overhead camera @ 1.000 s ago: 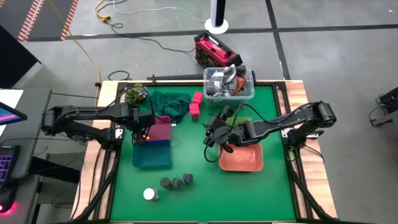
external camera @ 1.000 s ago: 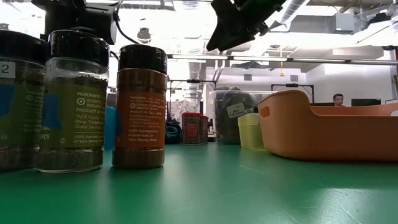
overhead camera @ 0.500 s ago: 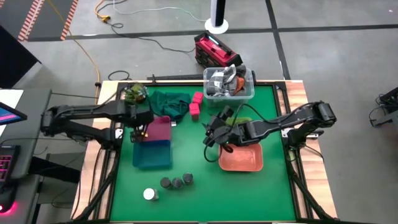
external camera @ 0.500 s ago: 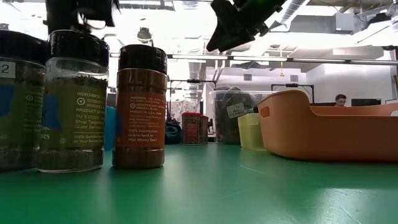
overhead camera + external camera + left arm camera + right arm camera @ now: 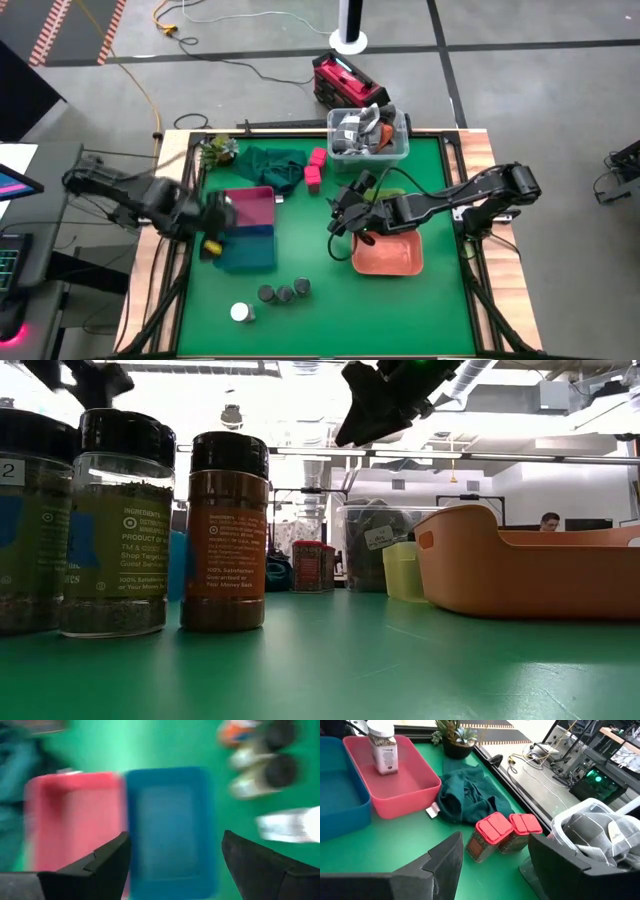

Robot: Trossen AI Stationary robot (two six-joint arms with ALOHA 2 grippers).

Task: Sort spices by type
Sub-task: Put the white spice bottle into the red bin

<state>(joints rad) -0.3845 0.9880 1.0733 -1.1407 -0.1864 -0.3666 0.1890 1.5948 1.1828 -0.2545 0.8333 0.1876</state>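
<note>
Three dark-lidded spice jars (image 5: pixel 285 292) and a white-topped jar (image 5: pixel 241 312) stand on the green table near its front edge. Two pink-capped spice jars (image 5: pixel 314 168) stand at the back, beside the green cloth (image 5: pixel 275 165). Another white-topped jar (image 5: pixel 382 747) stands upright in the pink tray (image 5: pixel 262 200). My left gripper (image 5: pixel 175 865) hangs open and blurred above the pink tray and the blue tray (image 5: pixel 170 825), holding nothing. My right gripper (image 5: pixel 492 865) hovers open over the table's middle, left of the orange tray (image 5: pixel 390 255).
A clear tub (image 5: pixel 368 135) of grey clutter stands at the far edge and a small plant (image 5: pixel 218 150) at the far left corner. The low view shows the dark-lidded jars (image 5: pixel 228 530) close up and the orange tray's wall (image 5: pixel 520 560). Bare green mat lies between the trays.
My left gripper has risen from the far end of the pink tray and swung toward the table's near edge, now over the blue tray's left side. The white-topped jar stays upright in the pink tray.
</note>
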